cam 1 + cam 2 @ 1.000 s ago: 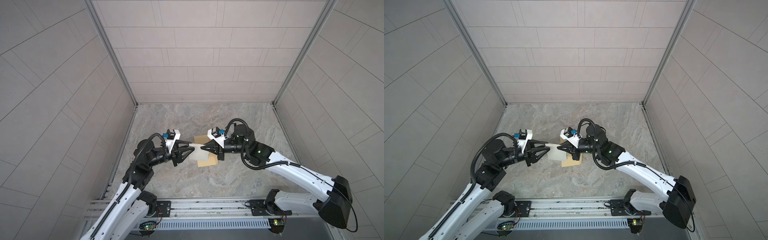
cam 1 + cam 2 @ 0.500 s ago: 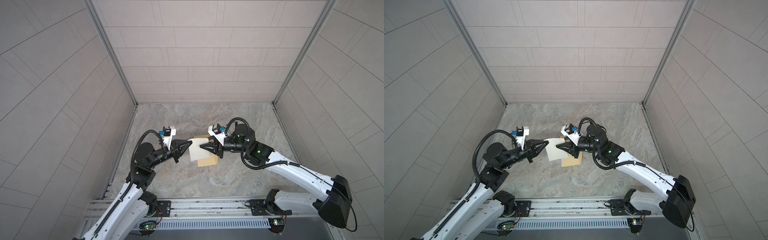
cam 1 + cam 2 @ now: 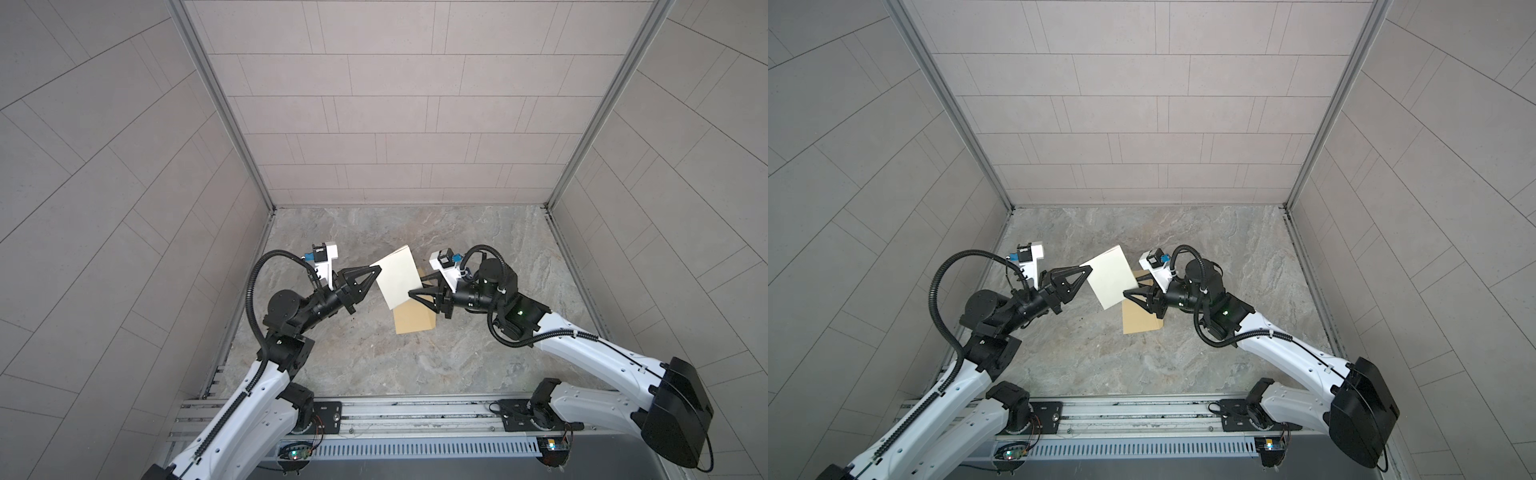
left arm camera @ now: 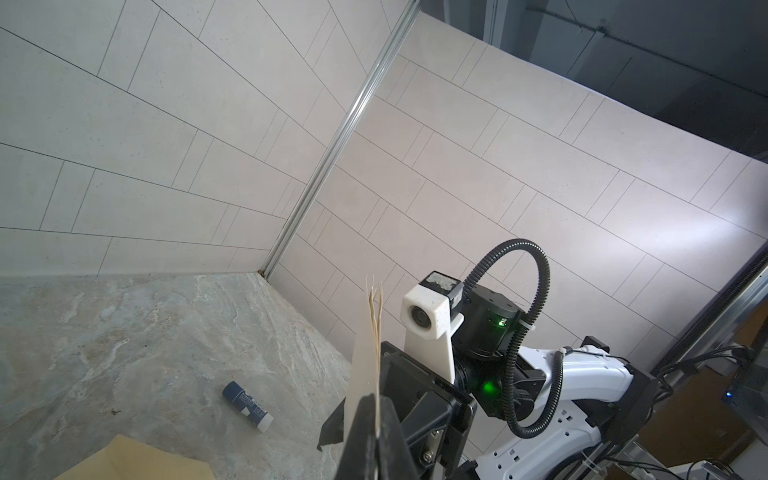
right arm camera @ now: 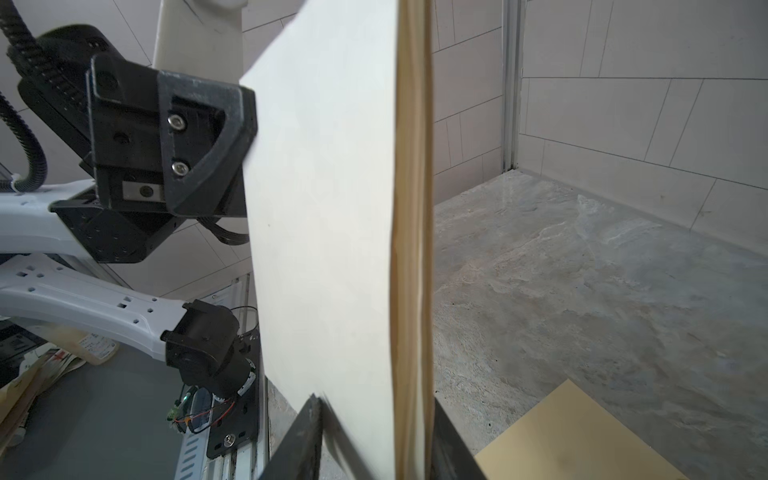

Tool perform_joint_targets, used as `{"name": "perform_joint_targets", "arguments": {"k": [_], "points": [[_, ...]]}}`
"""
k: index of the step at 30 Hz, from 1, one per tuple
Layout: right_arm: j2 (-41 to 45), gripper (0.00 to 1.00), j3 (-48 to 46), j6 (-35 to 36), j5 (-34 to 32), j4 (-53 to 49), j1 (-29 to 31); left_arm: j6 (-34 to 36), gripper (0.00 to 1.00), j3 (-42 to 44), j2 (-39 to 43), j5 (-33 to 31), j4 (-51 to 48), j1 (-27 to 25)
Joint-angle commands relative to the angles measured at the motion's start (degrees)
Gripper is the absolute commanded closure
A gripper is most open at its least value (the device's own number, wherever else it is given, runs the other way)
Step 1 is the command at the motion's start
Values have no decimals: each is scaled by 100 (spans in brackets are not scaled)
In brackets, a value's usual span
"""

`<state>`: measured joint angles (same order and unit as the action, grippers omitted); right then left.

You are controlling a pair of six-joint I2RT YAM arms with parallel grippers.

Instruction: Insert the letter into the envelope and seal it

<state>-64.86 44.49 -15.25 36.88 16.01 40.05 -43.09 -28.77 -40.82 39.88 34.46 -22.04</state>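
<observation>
The letter (image 3: 397, 276) (image 3: 1111, 276), a pale folded sheet, hangs in the air between both arms above the table. My left gripper (image 3: 374, 270) (image 3: 1086, 270) is shut on its left corner; in the left wrist view the letter (image 4: 368, 353) runs edge-on out of the closed gripper (image 4: 376, 411). My right gripper (image 3: 413, 293) (image 3: 1127, 294) stands open with its fingers either side of the letter's (image 5: 324, 228) right edge, as the right wrist view of that gripper (image 5: 374, 415) shows. The mustard-tan envelope (image 3: 413, 322) (image 3: 1140, 322) (image 5: 573, 436) lies flat on the table, partly under the letter.
A blue and white glue stick (image 4: 247, 404) lies on the marble table beyond the envelope's corner (image 4: 137, 459). Tiled walls (image 3: 382, 124) close the cell at the back and on both sides. The arms' rail (image 3: 395, 407) runs along the front edge.
My left gripper has shut on the letter's left corner, and my right gripper has opened from its hold. The letter has since risen and turned towards the back left.
</observation>
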Motion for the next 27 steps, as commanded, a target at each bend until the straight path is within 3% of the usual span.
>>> {"name": "perform_joint_targets", "arguments": {"k": [1, 13, 16, 19, 23, 27], "points": [[107, 69, -1, -323, 168, 576, -18, -121, 100, 73, 31, -26, 395, -2], [-61, 99, 6, -817, 175, 1016, -138, 89, 100, 249, 49, -290, 211, -31], [-62, 100, 3, -829, 0, 932, -169, 332, 100, 230, 81, -453, -195, -44], [-14, 100, -41, -775, -284, 787, -213, 630, 89, 126, 152, -674, -857, -63], [67, 100, 11, -555, -699, 240, -226, 903, 65, 15, 197, -974, -1483, -89], [217, 100, 42, -223, -1242, -422, -225, 964, 48, 12, 129, -1138, -1754, -124]]}}
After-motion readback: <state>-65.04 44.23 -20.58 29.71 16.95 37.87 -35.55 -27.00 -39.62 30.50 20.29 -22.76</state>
